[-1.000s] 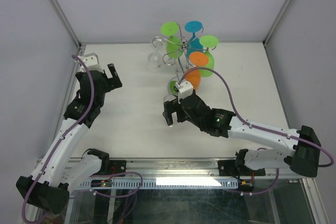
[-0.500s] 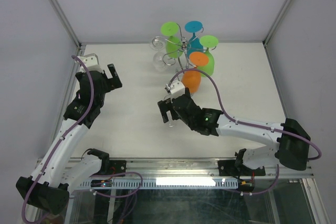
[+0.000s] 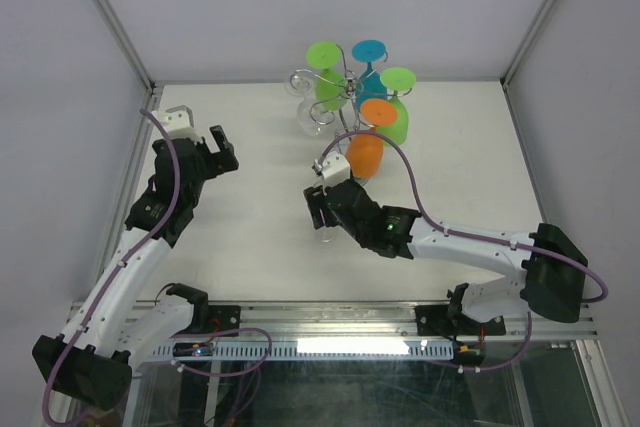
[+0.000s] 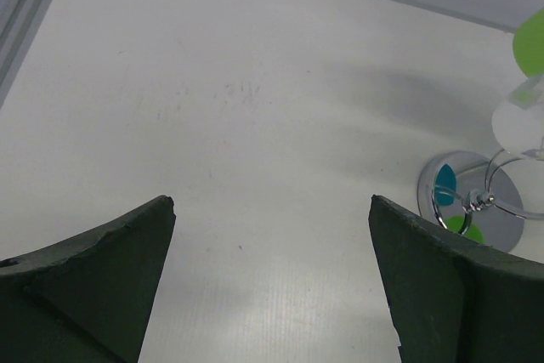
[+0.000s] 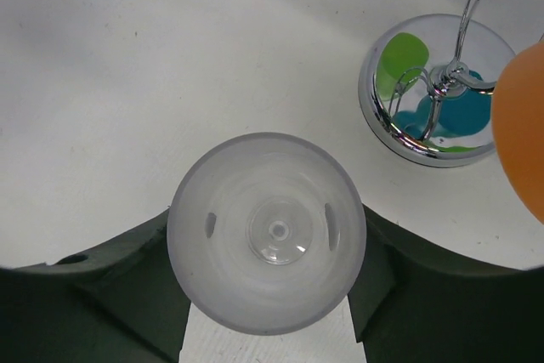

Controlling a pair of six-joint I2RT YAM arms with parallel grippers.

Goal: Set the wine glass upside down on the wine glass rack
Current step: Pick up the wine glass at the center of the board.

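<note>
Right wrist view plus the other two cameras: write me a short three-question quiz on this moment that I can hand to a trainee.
1. True or false: the left gripper is holding a glass.
2. The clear wine glass sits between the fingers of the right gripper. How is it placed? A) lying on its side on the table. B) upside down on the table. C) upright on the table, mouth up.
3. Fill in: the hanging glass at the right edge of the right wrist view is coloured ____.

Key: 1 false, its jaws stand wide apart with only bare table between them. 2 C. 3 orange.
</note>
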